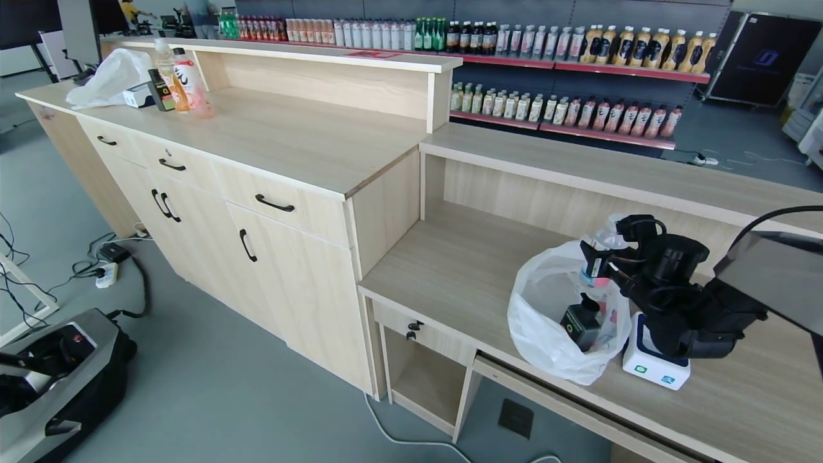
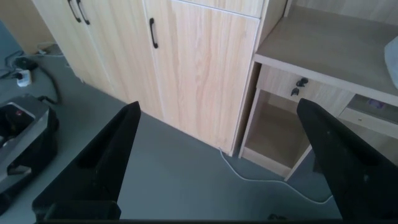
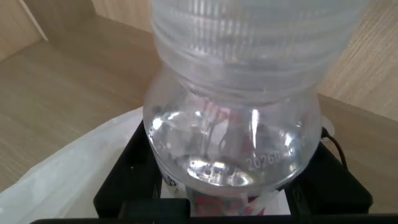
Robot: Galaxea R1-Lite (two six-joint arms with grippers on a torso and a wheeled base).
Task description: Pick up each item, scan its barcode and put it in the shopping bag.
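the low counter point(image 1: 463, 270) is hemmed at 12 o'clock by its back panel and at 9 o'clock by the side wall of the tall cabinet point(image 1: 308, 289). its front edge runs open toward 5 o'clock. bare wood lies from the cabinet wall across to the shopping bag point(image 1: 540, 321), which sits right at the front edge with its mouth gaping upward. the scanner point(image 1: 656, 372), a small white box, stands touching the bag at the bag's 4 o'clock, also close to the edge.

the right gripper point(image 1: 598, 263) hangs over the bag's mouth at its 1 o'clock rim, fingers pinched on a clear bottle point(image 1: 603, 239) that hangs above the opening, not yet down inside. from the right wrist the bottle point(image 3: 233, 124) looms close, with white bag plastic point(image 3: 56, 180) below it. a dark item with a green label point(image 1: 582, 323) lies inside the bag, with something pink beside it.

the left gripper point(image 2: 217, 106) is high over the open grey floor, its black fingers point(image 2: 99, 162) spread wide and gripping nothing, facing the cabinet doors.

on the high counter point(image 1: 308, 141), far off at 10 o'clock, a second white bag point(image 1: 109, 77) lies beside two bottles point(image 1: 182, 80) and small boxes. shelves of bottles point(image 1: 514, 38) line the wall at 12 o'clock.
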